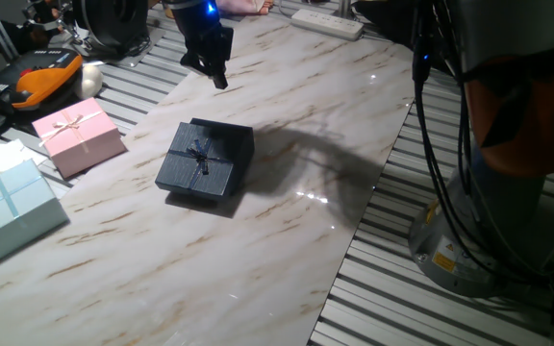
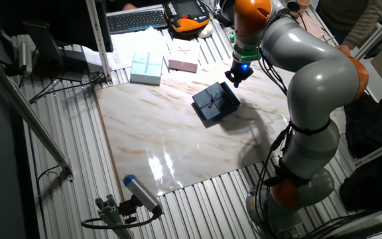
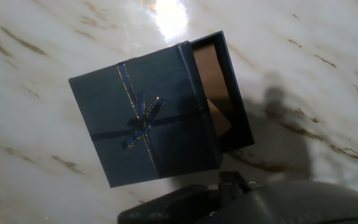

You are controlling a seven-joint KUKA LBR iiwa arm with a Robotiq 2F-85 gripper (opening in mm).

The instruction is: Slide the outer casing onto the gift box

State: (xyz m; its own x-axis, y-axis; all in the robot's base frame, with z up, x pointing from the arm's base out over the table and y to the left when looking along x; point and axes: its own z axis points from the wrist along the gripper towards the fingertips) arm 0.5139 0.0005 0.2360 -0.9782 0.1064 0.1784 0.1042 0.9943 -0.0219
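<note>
At the far left of the one fixed view a pale blue box (image 1: 10, 206) lies at the counter (image 1: 287, 259) edge, and a pink box (image 1: 77, 135) with a pale bow sits just beside it, up and to the right. Both are well apart from the task's things.

Near the middle of the marble counter lies the gift box (image 1: 196, 165), flat, its ribbon cross and bow facing up. It rests askew on the casing (image 1: 235, 140), partly over it and not seated. In this view one box corner points toward the camera, and the casing juts out behind it on the far right side.

In the hand view the box (image 3: 145, 121) is turned at a slant to the frame, with the ribbon cross running parallel to the box's sides. The casing (image 3: 232, 99) shows as a strip along the box's right edge; its long axis runs top to bottom, leaning slightly right, and its brown inside faces up.

The hand (image 1: 217, 65) hovers above the counter beyond the box and touches nothing. It holds nothing; how far its fingers are parted I cannot tell. In the other fixed view it (image 2: 237, 75) hangs just to the right of the box (image 2: 211, 104).
</note>
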